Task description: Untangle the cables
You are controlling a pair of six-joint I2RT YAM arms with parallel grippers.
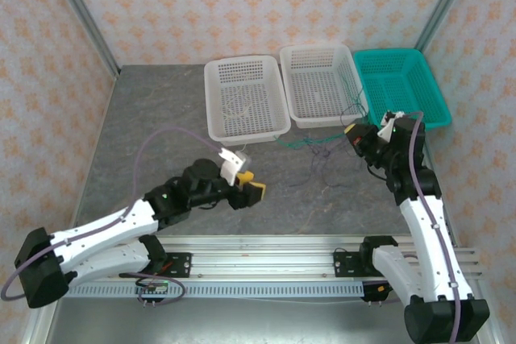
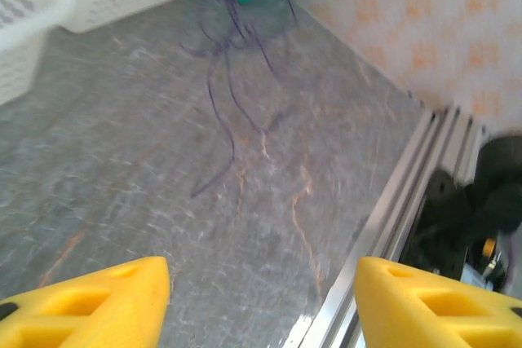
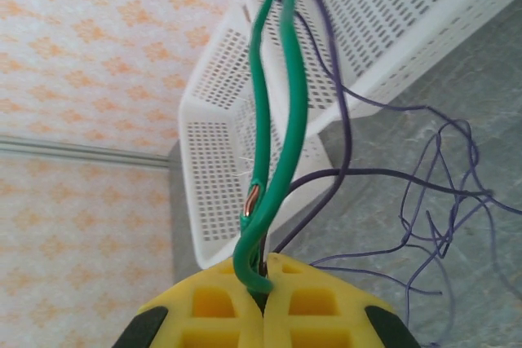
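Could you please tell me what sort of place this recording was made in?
Probably a staged robot test cell rather than a real room. Patterned wallpaper panels held by bare aluminium posts box in a grey marbled tabletop. An aluminium mounting rail runs along its near edge.

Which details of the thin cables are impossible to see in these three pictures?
- Right wrist view: the thin green cable runs off the top edge, far end unseen.
- Left wrist view: the thin dark purple wires are blurred, crossings unclear.
- Top view: the cable tangle is too small to trace.
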